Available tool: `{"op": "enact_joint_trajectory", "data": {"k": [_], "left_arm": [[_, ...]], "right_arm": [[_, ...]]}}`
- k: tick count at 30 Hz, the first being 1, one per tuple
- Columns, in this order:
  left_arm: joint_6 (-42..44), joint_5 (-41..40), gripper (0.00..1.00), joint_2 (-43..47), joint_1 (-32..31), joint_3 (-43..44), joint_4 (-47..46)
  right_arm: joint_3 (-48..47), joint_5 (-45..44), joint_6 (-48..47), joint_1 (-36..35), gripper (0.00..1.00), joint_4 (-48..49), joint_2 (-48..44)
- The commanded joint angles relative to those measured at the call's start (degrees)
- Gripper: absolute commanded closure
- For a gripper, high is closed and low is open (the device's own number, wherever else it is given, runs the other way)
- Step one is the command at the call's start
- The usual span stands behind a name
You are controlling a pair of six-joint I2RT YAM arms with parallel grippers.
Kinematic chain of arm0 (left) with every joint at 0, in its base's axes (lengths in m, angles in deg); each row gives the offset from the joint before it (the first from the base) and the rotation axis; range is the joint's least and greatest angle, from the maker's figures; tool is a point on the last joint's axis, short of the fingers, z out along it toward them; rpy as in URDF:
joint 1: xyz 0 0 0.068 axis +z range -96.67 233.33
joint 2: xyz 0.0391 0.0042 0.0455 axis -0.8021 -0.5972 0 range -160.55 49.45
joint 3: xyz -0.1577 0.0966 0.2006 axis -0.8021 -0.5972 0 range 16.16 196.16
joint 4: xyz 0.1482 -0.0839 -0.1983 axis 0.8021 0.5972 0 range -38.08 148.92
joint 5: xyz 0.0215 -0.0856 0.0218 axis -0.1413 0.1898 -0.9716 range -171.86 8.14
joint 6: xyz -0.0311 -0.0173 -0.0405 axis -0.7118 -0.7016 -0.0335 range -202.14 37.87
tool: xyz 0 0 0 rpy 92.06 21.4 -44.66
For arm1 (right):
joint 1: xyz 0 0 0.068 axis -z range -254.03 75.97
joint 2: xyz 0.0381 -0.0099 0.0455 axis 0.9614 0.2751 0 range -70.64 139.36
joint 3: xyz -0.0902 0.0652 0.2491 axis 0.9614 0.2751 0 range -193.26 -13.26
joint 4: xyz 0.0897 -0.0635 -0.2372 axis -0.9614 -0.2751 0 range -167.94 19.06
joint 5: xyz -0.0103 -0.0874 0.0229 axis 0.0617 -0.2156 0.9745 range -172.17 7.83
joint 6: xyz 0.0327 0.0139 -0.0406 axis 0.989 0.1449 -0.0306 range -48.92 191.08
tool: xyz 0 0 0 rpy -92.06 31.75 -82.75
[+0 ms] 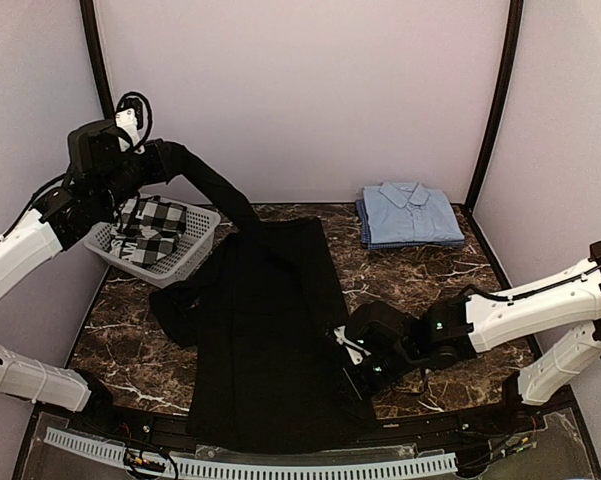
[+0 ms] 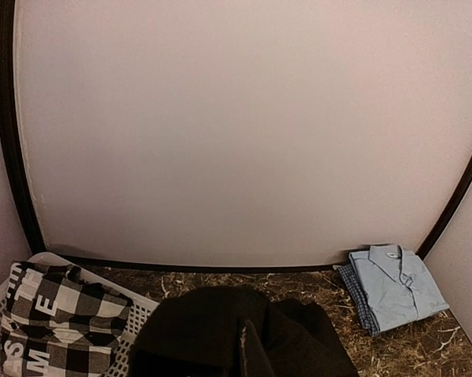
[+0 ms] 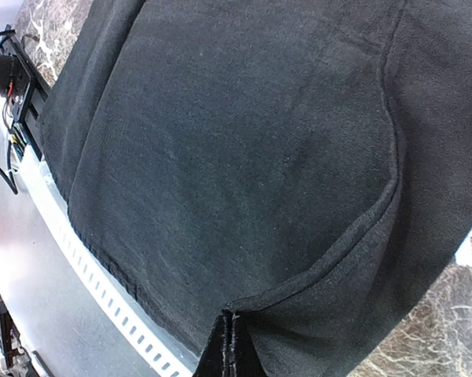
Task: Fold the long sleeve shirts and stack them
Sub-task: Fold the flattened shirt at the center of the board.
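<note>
Showing two robot arms working over a dark brown marble-patterned table (image 1: pixel 440 285). Raised high at the far left, the left gripper (image 1: pixel 168 160), closed almost fully and pinching the end of one sleeve of the plain black long sleeve shirt (image 1: pixel 260 330). Pulled taut from that grip, the sleeve slanting down and rightward to the shirt's far edge. From the left wrist camera, bunched black cloth at the bottom of the picture, hiding the fingers. Spread flat along the middle of the table, the rest of the black shirt, reaching from the near edge toward the back, with its other sleeve crumpled at the left side. Low at the shirt's near right edge, the right gripper (image 1: pixel 342 340), shut tight on a fold of the black cloth close to the hem, with the fingertips meeting on the fabric in the right wrist view. Folded neatly with collar upward in the far right corner, the plain light blue long sleeve shirt (image 1: pixel 408 212), well apart from both grippers. Below the raised left gripper, at the table's left edge, a tilted white plastic basket (image 1: pixel 198 252) holding a black-and-white checked cloth (image 1: pixel 150 228).
</note>
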Motion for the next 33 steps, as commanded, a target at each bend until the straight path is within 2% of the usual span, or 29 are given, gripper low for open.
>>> {"op": "enact_joint_trajectory", "data": {"k": [1,4,10,14,27,33], "left_arm": [[0.0,1.2,1.0,0.1,0.4,-1.4,0.1],[-0.4,3.7,1.0,-0.6,0.5,-1.7,0.0],[-0.9,14.0,1.0,-1.7,0.4,-3.6,-2.1],[-2.7,21.1,1.0,-2.0,0.4,-5.5,-2.7],[-9.4,50.4,1.0,-3.7,-0.3,-16.8,-6.4],[-9.0,55.1,1.0,-9.7,-5.7,-16.3,-4.4]], "right_arm": [[-1.8,1.0,-1.3,-0.5,1.0,2.4,1.5],[-2.2,1.0,-1.8,-0.5,1.0,2.1,1.9],[-5.2,-1.3,-4.7,1.0,0.6,-1.3,1.1],[-6.9,-1.7,-7.0,5.9,0.47,-1.3,-1.1],[-12.4,-1.7,-8.2,22.6,0.47,6.9,2.0],[-13.6,-1.1,-8.3,24.9,0.47,9.6,3.9]]}}
